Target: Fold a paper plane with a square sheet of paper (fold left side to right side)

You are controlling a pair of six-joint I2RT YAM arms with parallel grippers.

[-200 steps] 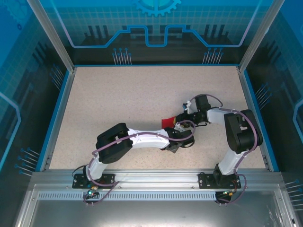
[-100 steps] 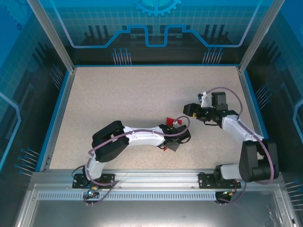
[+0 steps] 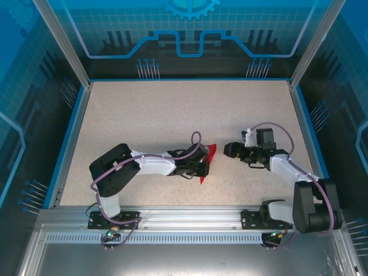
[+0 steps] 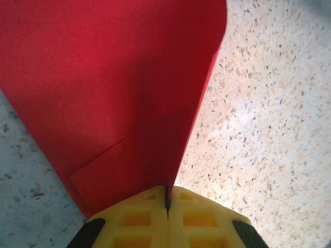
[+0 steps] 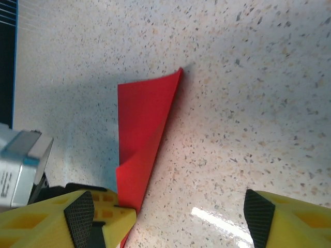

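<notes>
The red sheet of paper (image 3: pixel 210 154) is folded narrow and pointed and sits mid-table, slightly right of centre. My left gripper (image 3: pixel 202 167) is shut on its near end. In the left wrist view the paper (image 4: pixel 103 77) rises from the pinched yellow fingertips (image 4: pixel 139 217), with my left gripper (image 4: pixel 167 199) shut on its edge. My right gripper (image 3: pixel 228 150) hangs open just right of the paper, apart from it. In the right wrist view the paper (image 5: pixel 145 119) lies by the left finger, and my right gripper (image 5: pixel 168 219) has only bare table between its fingers.
The speckled table (image 3: pixel 161 115) is bounded by a blue rim (image 3: pixel 69 138) at the left, back and right. An aluminium rail (image 3: pixel 184 215) carrying both arm bases runs along the near edge. Open table lies behind and to the left of the paper.
My right gripper has opened, let go of the paper and backed off to the right. My left arm has kept the paper nearly in place, still pinched.
</notes>
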